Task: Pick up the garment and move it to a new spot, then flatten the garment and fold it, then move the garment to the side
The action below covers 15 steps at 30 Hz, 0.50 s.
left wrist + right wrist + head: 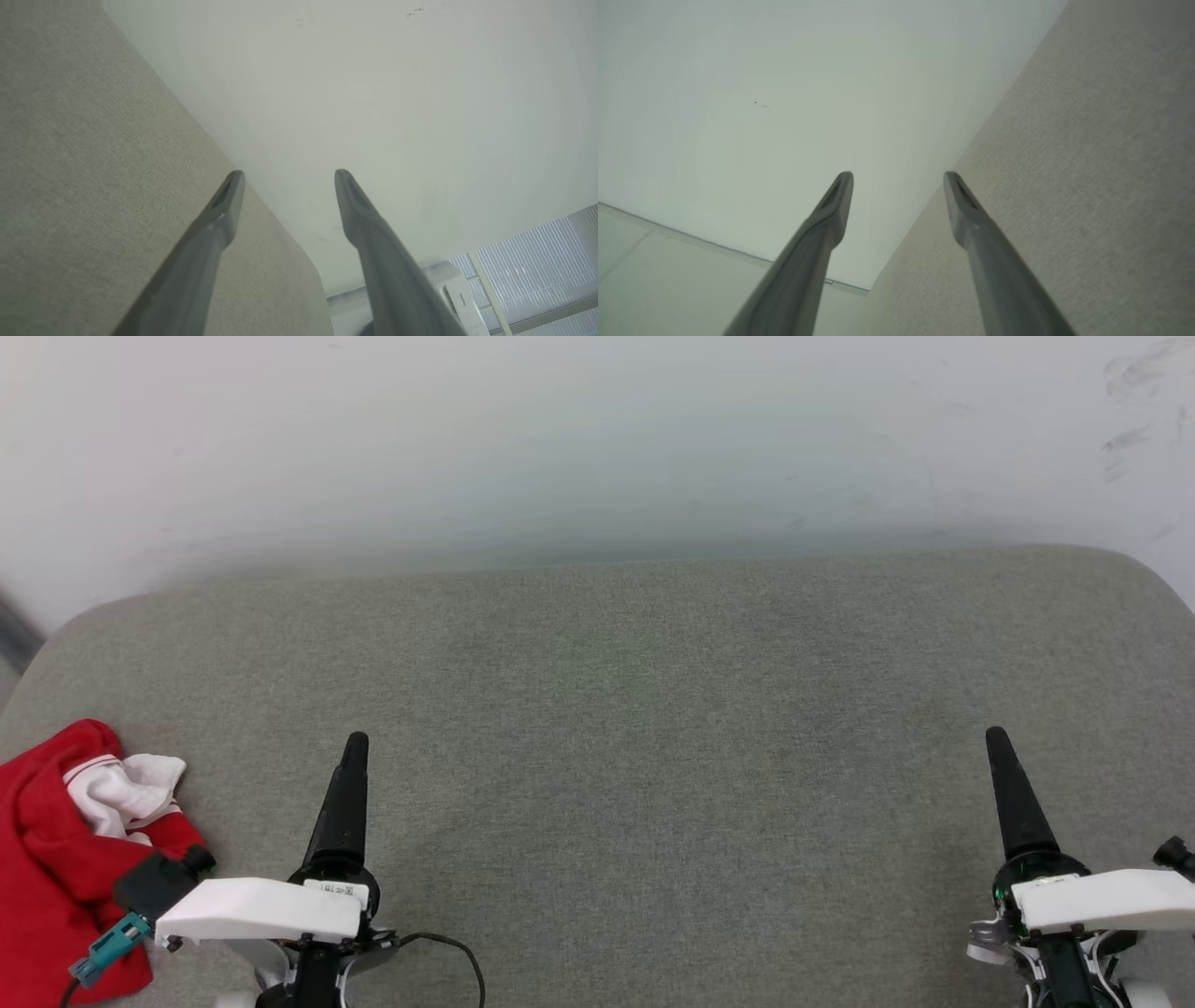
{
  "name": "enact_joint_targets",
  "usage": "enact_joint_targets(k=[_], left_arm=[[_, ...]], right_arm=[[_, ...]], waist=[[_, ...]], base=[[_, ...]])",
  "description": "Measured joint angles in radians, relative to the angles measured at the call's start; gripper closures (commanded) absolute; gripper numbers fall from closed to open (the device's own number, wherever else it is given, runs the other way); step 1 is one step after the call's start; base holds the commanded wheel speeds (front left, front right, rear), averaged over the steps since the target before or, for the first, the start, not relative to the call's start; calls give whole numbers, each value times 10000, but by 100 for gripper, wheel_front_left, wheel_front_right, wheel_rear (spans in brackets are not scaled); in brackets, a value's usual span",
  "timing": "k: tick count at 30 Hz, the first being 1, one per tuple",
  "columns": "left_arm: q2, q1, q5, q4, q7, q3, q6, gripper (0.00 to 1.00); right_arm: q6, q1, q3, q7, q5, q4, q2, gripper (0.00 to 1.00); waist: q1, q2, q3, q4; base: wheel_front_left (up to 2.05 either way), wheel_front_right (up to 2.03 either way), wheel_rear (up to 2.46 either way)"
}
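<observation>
The garment (51,868) lies crumpled in a red heap with a bit of white, red-striped sleeve on top, at the lower left edge of the head view on the grey cushion (653,728). My left gripper (355,743) hovers just right of the heap, apart from it, turned on edge with its fingers pointing away. In the left wrist view the left gripper (288,173) stands open with nothing between its fingers. My right gripper (999,737) is far off at the lower right. The right wrist view shows the right gripper (897,175) open and empty too.
A white wall (597,448) rises directly behind the cushion's far edge. The cushion's corners are rounded at the far left and far right. A white appliance (460,298) and window blinds (537,261) lie beyond the cushion's end. A pale wall lies past the other end.
</observation>
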Motion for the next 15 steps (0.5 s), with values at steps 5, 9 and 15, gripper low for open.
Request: enact_joint_targets(k=[5, 9, 15], left_arm=[[4, 107, 1191, -215, -173, -65, 0, 0], [8, 174, 2111, -314, -314, -59, 0, 0], [73, 203, 3446, -428, -512, -244, -2, 0]], right_arm=[[0, 0, 142, -163, -1337, -136, -4, 0], [0, -6, 282, -297, -2182, -245, -10, 0], [0, -16, 370, -472, -3505, -211, -69, 0]], waist=[[0, 0, -28, 20], [0, 0, -50, 30], [0, 0, -61, 61]], base=[[0, 0, 0], [0, 0, 0], [0, 0, 0]])
